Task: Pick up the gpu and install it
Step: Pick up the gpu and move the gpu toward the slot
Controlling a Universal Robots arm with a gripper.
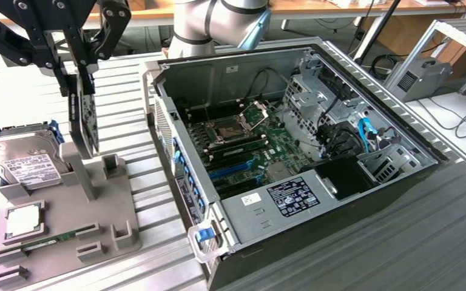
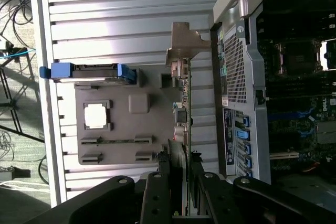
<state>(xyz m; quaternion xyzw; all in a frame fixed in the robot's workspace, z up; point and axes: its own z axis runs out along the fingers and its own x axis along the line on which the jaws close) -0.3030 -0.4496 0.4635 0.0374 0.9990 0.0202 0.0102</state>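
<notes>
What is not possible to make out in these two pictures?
- Exterior view: gpu top edge, covered by the hand.
- Exterior view: hard drive label text, too small to read.
- Wrist view: computer case interior, cut off by the picture's edge.
- Wrist view: gpu fan face, because the card is edge-on.

Exterior: looking down obliquely into the computer case, close.
Wrist: looking straight down beside it.
Shared: its rear panel.
</notes>
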